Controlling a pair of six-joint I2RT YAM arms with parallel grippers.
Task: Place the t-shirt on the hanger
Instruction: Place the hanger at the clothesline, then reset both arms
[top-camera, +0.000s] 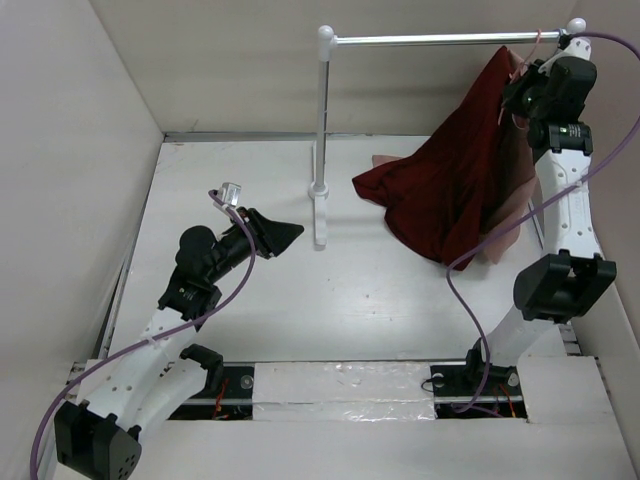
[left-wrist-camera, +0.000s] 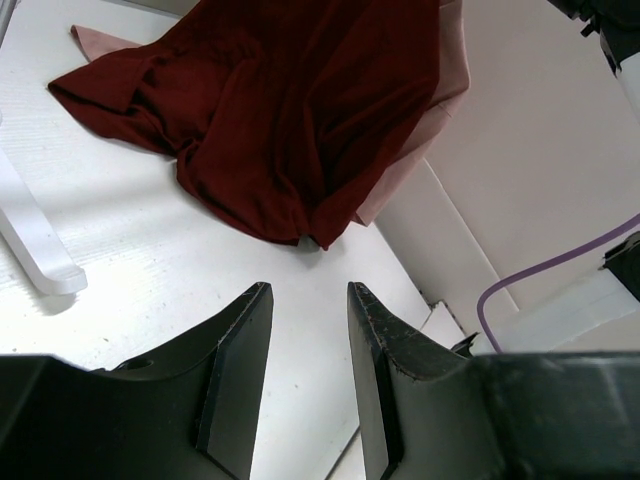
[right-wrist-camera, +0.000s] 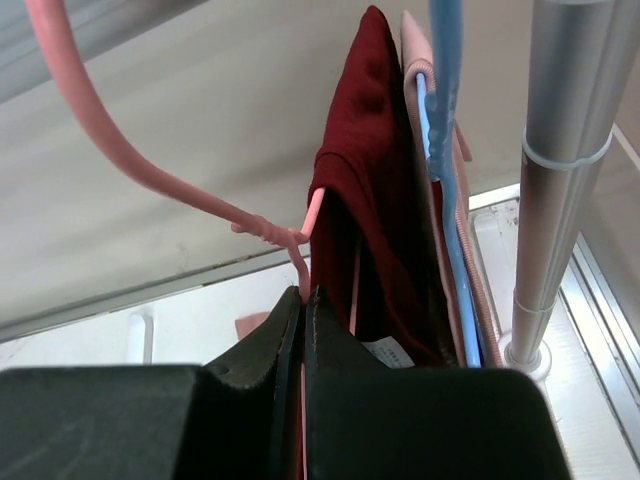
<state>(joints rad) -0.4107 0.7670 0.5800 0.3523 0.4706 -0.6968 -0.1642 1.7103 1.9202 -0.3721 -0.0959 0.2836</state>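
On your white table (top-camera: 350, 300) the t-shirt (top-camera: 450, 190) trailed down from the rail (top-camera: 430, 40), against the hanger (right-wrist-camera: 150, 175) your right claw (right-wrist-camera: 303, 298) pinched tight. Your left claw (left-wrist-camera: 308, 295) gaped halfway, empty, well apart.

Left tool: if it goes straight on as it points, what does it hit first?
Likely the t-shirt, its low fold on the table; the rack foot lies off that line. Depth unclear.
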